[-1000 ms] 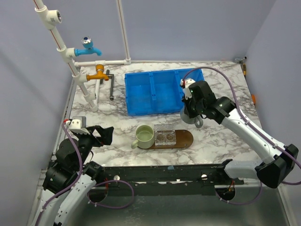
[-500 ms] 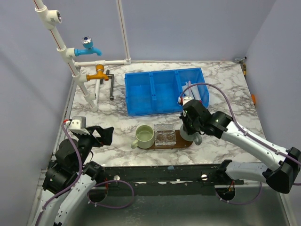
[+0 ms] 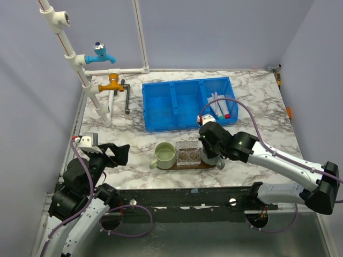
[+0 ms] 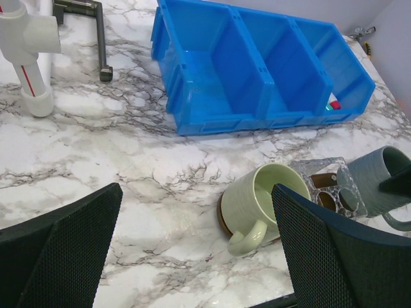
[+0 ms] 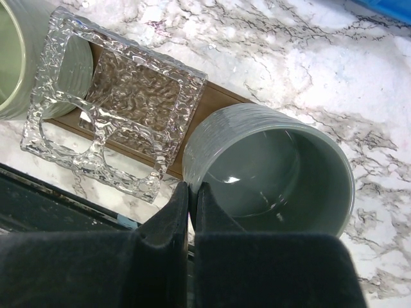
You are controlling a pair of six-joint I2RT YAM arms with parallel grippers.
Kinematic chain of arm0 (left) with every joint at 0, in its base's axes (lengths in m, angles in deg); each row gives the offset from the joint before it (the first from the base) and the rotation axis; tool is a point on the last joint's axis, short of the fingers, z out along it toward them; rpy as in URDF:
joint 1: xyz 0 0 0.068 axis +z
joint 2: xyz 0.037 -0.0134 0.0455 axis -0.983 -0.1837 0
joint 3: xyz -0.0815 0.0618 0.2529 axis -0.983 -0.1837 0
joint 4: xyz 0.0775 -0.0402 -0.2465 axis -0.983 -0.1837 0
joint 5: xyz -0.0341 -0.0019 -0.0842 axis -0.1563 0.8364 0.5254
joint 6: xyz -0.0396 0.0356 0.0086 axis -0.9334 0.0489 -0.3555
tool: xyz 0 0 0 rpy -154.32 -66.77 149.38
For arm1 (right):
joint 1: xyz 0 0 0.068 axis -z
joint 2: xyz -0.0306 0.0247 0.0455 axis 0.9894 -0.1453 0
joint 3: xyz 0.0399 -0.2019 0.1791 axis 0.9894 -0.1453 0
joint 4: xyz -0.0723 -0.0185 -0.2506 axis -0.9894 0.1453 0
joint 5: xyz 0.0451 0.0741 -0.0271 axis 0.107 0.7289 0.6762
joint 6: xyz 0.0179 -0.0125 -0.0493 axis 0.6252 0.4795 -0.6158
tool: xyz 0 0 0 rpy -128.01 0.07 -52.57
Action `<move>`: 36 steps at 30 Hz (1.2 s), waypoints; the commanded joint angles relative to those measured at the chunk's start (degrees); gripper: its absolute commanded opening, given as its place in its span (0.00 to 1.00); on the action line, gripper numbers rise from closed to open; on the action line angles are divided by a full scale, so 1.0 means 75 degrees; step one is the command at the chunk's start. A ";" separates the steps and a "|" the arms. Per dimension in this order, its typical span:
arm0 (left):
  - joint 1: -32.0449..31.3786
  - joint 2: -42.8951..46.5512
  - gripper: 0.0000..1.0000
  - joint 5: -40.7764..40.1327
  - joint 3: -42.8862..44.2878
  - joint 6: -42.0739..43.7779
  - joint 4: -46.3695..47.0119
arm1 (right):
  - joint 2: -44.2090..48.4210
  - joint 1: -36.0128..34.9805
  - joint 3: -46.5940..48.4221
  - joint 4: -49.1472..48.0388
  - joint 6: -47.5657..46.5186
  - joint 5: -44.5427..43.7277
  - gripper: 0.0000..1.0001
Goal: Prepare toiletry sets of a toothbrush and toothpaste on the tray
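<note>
Toiletry sets [image 3: 220, 110] down in the right-hand compartment of the blue bin [image 3: 174, 104], at the far side of the tabletop [image 3: 134, 144]. Pale slim sticks and tubes laid side by side, long axes running far to near, red and teal tips toward the near end. From the left wrist, only one red-and-teal tip [image 4: 332, 104] peeping over the bin [image 4: 257, 70] wall. Out of the right wrist view altogether.

Tray [image 3: 185, 166] well apart from them, near the front edge: dark-brown wood, flat, rounded ends, long axis left to right. Seen only as thin brown slivers [image 5: 212, 99] [image 4: 221, 215] under its load.

On the tray, left to right:
- green mug [image 3: 164, 154] [image 4: 263, 196], glossy ceramic, upright, handle toward the near left;
- glass holder [image 3: 187, 154] [image 5: 109, 96] [image 4: 327, 183], clear, pebbled texture, round and rectangular openings;
- grey mug [image 5: 270, 170] [image 4: 385, 176], ribbed outside, smooth inside, over the right end; contact with the wood not clear.

Right end effector [image 5: 189, 189] [image 3: 209, 150] clenched on the left rim wall of the grey mug, which is largely covered by the arm from above.

Left end effector [image 4: 196, 192] [image 3: 115, 154] released, black textured fingers [image 4: 64, 250] spread wide, holding nothing, above the near-left white-and-grey marble tabletop [image 4: 128, 147].
</note>
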 commanded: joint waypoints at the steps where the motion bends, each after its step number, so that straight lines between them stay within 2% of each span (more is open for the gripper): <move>1: 0.0036 0.0105 0.99 0.0143 -0.0084 0.0056 0.0103 | -0.0073 -0.0170 -0.0100 -0.0511 0.0328 -0.0677 0.00; 36: 0.0045 0.0148 0.99 0.0137 -0.0083 0.0056 0.0103 | -0.0636 -0.0395 -0.0599 -0.1137 0.0745 -0.1063 0.00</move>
